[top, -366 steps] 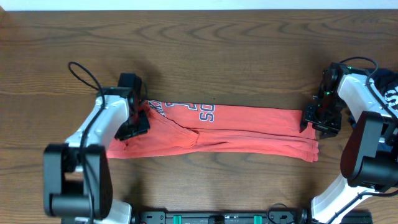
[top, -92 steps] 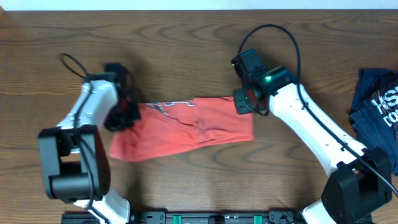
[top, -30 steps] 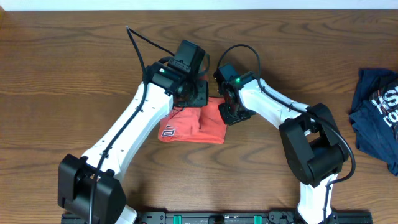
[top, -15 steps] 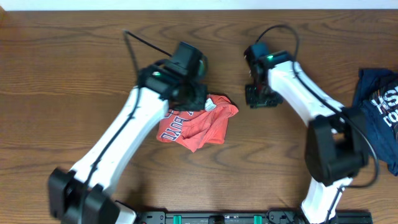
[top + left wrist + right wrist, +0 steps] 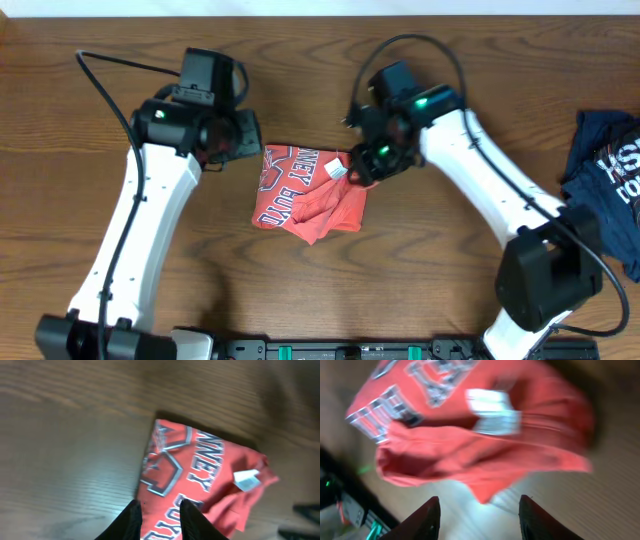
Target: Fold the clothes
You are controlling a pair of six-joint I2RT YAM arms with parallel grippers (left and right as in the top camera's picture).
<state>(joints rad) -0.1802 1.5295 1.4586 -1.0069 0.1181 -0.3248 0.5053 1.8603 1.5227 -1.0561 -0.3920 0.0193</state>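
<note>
Item: red-orange cotton T-shirt (image 5: 305, 195); soft, light, limp.
Grasp: outer edges.
Left tool (image 5: 159, 510): parted, empty.
Right tool (image 5: 480, 505): spread, empty.

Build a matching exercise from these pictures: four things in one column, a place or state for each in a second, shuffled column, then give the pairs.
Things:
1. T-shirt
2. neck tag
3. navy garment
4. left gripper

Place or state:
A. at the right edge of the table
B. by the shirt's upper-left corner, holding nothing
C. red-orange, loosely bunched mid-table
D. white, lying on top of the red cloth

Pairs: 1-C, 2-D, 3-A, 4-B
</note>
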